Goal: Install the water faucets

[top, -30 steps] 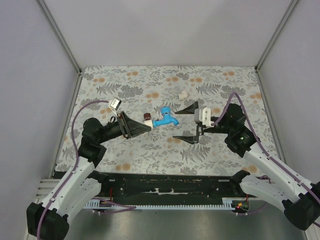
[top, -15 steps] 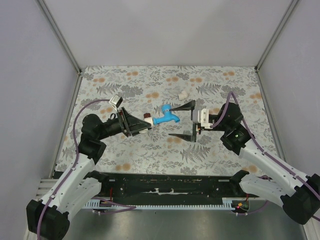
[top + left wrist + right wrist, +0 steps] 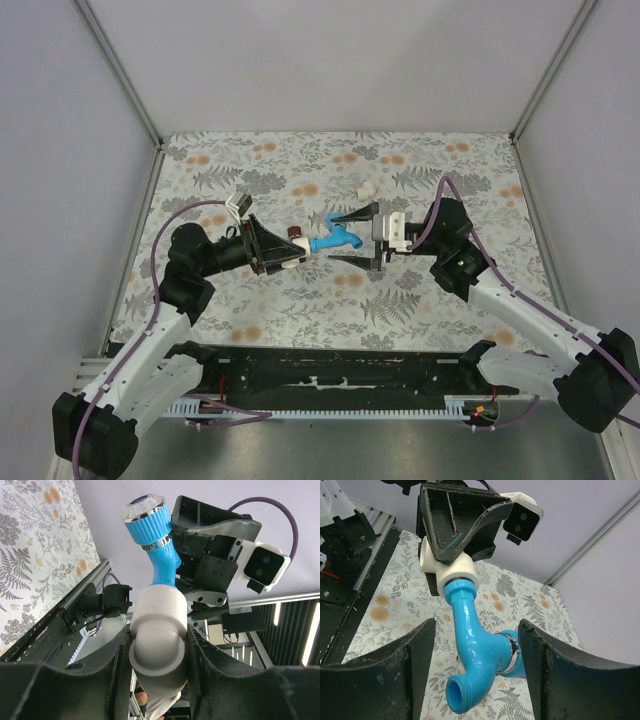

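The bright blue water faucet (image 3: pixel 335 238) hangs in the air over the middle of the table. Its threaded end sits in a white elbow fitting (image 3: pixel 159 635). My left gripper (image 3: pixel 285 248) is shut on that fitting, one finger against each side. A dark red-brown piece (image 3: pixel 293 233) shows at the fitting, beside the left fingertips. My right gripper (image 3: pixel 477 675) is open and straddles the blue faucet (image 3: pixel 480 655), with a gap on each side. The spout mouth points toward the right wrist camera and the ribbed handle (image 3: pixel 147 515) lies near one right finger.
A small white stubby fitting (image 3: pixel 366 189) lies on the floral table (image 3: pixel 450 170) behind the grippers. Pale walls close in the left, right and back sides. A black rail (image 3: pixel 330 370) runs along the near edge.
My right gripper has moved left to the blue faucet and its jaws have narrowed around it. The left gripper has kept its hold on the fitting and shifted slightly.
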Available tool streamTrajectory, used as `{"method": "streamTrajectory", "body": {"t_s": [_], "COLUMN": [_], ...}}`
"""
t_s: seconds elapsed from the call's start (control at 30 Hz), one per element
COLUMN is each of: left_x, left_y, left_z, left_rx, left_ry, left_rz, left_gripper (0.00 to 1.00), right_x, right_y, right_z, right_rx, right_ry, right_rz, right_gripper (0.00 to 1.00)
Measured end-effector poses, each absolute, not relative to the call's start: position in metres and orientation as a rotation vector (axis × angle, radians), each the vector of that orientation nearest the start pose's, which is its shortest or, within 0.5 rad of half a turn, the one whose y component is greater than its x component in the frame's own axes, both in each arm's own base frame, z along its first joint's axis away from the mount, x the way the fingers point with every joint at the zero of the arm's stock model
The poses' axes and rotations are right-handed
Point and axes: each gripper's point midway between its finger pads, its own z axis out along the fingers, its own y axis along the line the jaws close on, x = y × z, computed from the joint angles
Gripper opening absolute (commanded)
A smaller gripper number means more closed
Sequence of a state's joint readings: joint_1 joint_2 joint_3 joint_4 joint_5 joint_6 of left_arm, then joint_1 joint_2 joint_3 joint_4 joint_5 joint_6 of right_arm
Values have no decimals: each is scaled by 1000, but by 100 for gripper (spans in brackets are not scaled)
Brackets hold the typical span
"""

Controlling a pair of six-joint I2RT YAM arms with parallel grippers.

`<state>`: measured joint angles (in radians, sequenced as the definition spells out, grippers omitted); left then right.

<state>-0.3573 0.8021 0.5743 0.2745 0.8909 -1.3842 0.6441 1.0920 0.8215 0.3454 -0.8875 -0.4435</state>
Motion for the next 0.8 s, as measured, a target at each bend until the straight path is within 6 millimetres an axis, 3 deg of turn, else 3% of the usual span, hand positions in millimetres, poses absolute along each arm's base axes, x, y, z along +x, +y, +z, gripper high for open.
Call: {"method": "streamTrajectory", "body": {"t_s": [0.33, 0.4, 0.57, 0.8], "left_x": [168, 167, 163, 158], "left_y": [-239, -240, -241, -235], "left_z": [307, 309, 310, 306], "left_rx": [-108, -96, 15, 398], "left_ry": [2003, 2014, 2021, 1916], "left_rz": [-1954, -1962, -1915, -1666], "left_gripper": [2, 2, 2, 2], "right_x": [209, 209, 205, 201], "right_y": [310, 309, 308, 313], "right_z": [324, 327, 331, 329], "right_rx": [-1325, -1319, -1283, -1171], "right_ry": [843, 861, 1006, 1388], "right_rz": [796, 801, 897, 1126], "right_gripper": [20, 6, 4, 4]}}
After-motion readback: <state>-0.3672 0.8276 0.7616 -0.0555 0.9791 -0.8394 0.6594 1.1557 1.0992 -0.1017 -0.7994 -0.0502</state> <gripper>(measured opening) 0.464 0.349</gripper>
